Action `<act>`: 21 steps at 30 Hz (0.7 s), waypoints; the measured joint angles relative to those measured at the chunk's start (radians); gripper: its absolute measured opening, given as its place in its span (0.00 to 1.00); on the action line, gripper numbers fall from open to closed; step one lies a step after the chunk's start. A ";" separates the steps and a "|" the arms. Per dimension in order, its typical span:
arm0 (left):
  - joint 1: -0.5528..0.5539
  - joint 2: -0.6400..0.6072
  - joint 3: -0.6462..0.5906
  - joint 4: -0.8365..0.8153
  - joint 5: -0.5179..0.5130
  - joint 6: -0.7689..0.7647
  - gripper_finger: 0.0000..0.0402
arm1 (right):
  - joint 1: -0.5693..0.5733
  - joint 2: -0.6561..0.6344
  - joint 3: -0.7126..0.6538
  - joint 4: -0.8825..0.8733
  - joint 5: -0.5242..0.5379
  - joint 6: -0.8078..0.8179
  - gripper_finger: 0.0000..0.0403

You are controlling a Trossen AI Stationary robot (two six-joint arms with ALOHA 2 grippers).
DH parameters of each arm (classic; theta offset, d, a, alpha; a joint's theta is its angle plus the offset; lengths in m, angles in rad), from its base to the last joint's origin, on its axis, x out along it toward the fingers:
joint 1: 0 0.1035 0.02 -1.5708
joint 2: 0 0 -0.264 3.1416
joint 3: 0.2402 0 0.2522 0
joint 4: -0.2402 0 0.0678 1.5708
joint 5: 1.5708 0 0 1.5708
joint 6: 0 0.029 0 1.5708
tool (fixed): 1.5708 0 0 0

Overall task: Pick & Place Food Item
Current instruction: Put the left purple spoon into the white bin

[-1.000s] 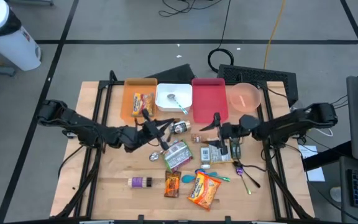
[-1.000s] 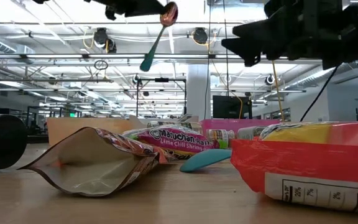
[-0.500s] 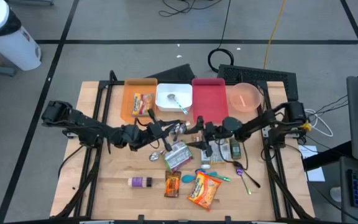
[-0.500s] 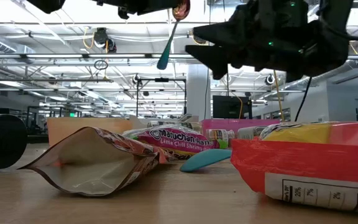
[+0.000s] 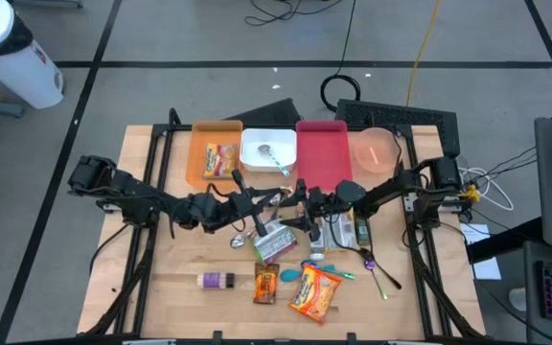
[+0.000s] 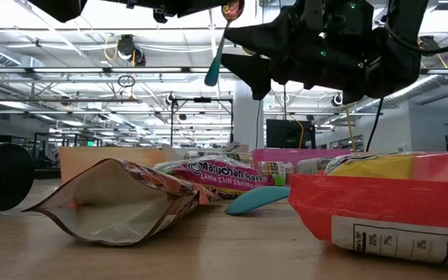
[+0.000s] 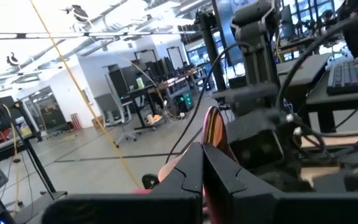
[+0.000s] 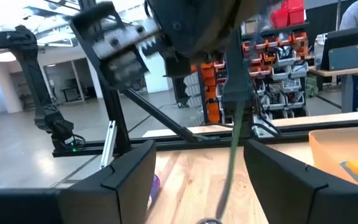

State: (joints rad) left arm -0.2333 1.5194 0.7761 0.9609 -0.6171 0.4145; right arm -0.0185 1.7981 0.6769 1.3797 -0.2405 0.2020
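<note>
The left gripper hangs above the middle of the table, its fingers pressed together on the bowl end of a spoon. In the low view the spoon hangs tilted from that grip, copper-coloured bowl at the top and teal handle slanting down to the left, well clear of the tabletop.

The right gripper faces it from the right, just beside it — the two nearly meet over the table's centre. Its fingers stand wide apart, and the right wrist view shows the spoon's thin shaft running down between them, though whether either finger touches it cannot be told.

Below and slightly nearer lies a ramen packet with pink and green print, flat on the wood. An open brown pouch sits close to the low camera on the left, and a red and yellow bag fills the right of that view. On the near part of the table lie a small bottle with a purple label, a chocolate bar and an orange snack bag.

Along the far edge stand four containers in a row — an orange bin holding a snack packet, a white dish with a metal spoon in it, a red tray and a pink bowl.
</note>
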 joint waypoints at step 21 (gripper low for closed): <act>0.003 0.000 0.000 0.040 0.049 0.017 0.00 | -0.001 0.000 0.000 -0.023 0.003 -0.004 0.15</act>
State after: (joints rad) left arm -0.2302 1.5192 0.7761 1.0004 -0.5678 0.4320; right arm -0.0193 1.7981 0.6769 1.3571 -0.2371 0.1982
